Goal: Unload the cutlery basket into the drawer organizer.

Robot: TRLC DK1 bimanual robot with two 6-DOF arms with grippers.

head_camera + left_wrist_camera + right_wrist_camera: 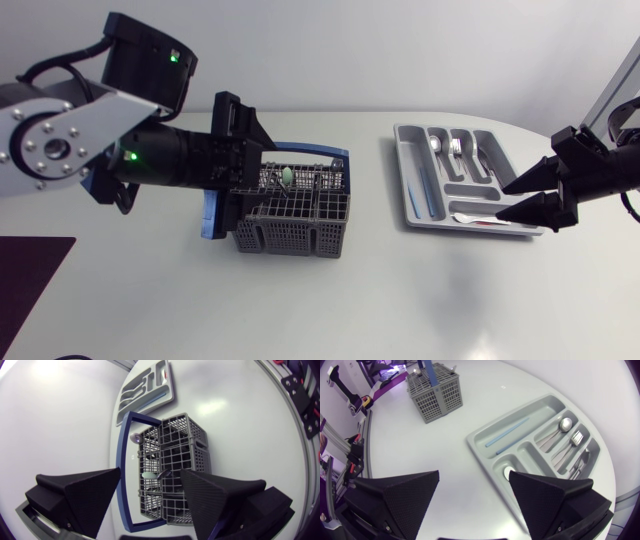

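At three o'clock on the table, the organizer already holds several pieces; at nine o'clock, the basket has a spoon or two left. Left gripper hangs wide and empty above the basket. Right gripper is wide and empty beside the organizer.

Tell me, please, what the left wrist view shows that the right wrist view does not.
Only left wrist: the cells of the cutlery basket from above, a shiny cutlery piece inside, ahead of the open left hand. Clearer in right wrist: the contents of the organizer, a spoon, a fork and a pale blue stick, ahead of the open right hand. Both: basket, organizer, white table.
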